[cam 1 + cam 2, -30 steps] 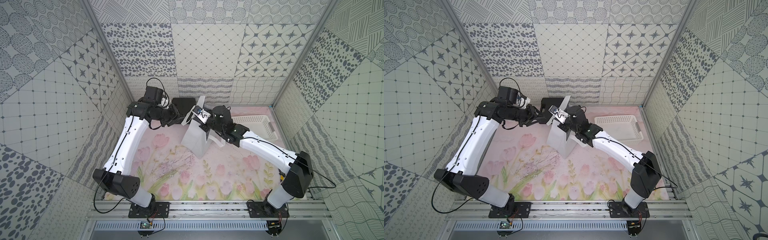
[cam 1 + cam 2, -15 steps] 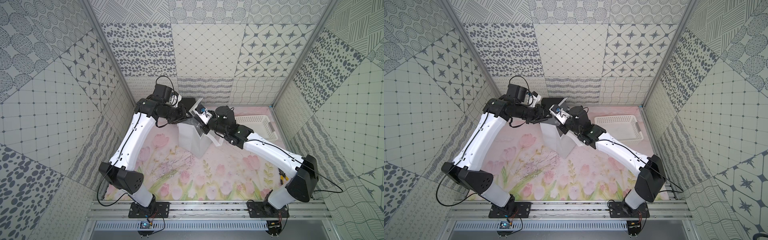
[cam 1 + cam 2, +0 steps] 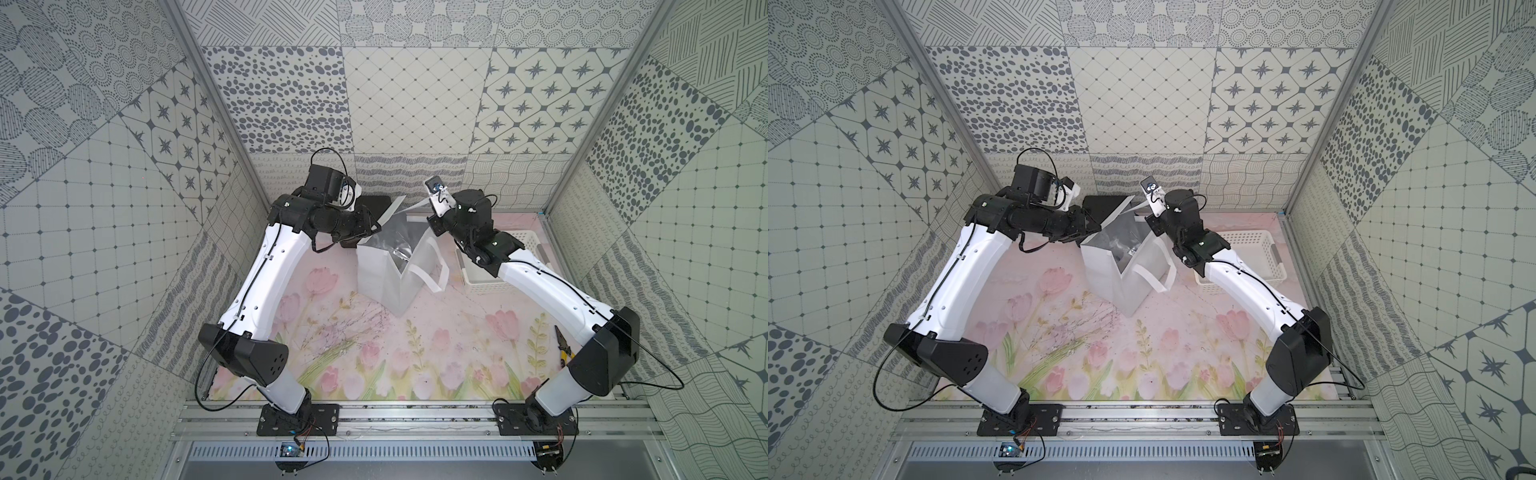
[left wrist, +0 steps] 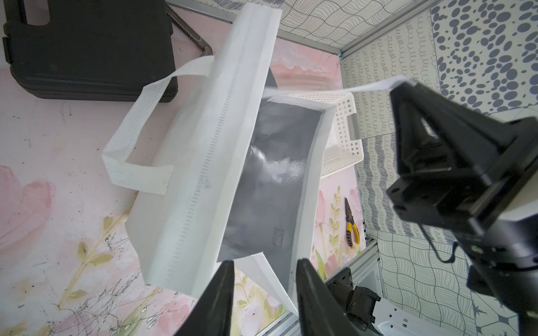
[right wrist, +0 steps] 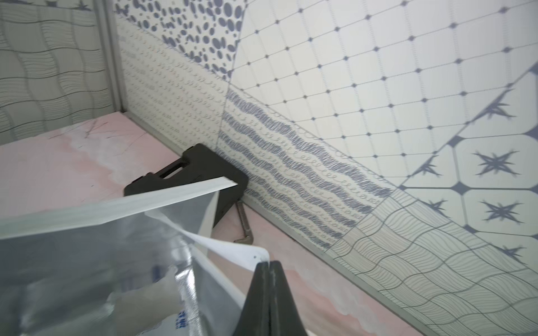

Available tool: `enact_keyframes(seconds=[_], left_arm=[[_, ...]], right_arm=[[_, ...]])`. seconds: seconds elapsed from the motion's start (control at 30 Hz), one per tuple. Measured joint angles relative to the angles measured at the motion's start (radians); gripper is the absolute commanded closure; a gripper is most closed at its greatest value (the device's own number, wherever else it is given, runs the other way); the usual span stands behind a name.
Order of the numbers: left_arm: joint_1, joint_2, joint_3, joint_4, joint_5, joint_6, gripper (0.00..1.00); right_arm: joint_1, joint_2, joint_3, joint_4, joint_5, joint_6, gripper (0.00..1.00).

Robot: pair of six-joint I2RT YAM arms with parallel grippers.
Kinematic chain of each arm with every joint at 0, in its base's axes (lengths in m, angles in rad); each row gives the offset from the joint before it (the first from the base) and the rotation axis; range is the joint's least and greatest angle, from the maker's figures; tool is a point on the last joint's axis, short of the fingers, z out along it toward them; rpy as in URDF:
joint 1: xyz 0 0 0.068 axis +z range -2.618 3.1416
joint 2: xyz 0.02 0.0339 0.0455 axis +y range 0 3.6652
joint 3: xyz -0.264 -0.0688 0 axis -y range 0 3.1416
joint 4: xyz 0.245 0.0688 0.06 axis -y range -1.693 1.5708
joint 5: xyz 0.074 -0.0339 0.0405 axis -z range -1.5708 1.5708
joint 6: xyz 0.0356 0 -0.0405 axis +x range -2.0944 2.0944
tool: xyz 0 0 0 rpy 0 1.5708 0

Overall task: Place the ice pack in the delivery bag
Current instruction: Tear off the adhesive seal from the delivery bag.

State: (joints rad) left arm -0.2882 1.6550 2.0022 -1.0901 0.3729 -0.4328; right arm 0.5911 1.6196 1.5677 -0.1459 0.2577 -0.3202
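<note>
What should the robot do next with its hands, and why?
Probably draw the left hand back from the bag. It is open and empty, and a clear pack with blue print seems to lie inside already, while the right hand holds the flap up.

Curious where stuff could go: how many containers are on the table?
3: the white bag mid-table, the white basket to its right, the black case behind it at the back wall. More may be hidden.
</note>
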Motion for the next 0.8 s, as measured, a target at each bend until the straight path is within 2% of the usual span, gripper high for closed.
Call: enact_keyframes(seconds=[0.2,0.5,0.67,0.8], left_arm=[[0.000,0.000,0.000,0.000,-0.020,0.010,0.60],[0.000,-0.001,-0.003,0.000,-0.041,0.017,0.59],[0.000,-0.005,-0.010,-0.001,-0.053,0.018,0.59],[0.000,-0.012,-0.024,-0.002,-0.066,0.021,0.59]], right_arm=[[-0.102,0.095,0.166,-0.006,0.089,-0.007,1.00],[-0.249,0.258,0.451,-0.120,0.219,0.005,1.00],[-0.311,0.261,0.479,-0.167,0.253,0.028,1.00],[-0.340,0.217,0.411,-0.187,0.280,0.036,1.00]])
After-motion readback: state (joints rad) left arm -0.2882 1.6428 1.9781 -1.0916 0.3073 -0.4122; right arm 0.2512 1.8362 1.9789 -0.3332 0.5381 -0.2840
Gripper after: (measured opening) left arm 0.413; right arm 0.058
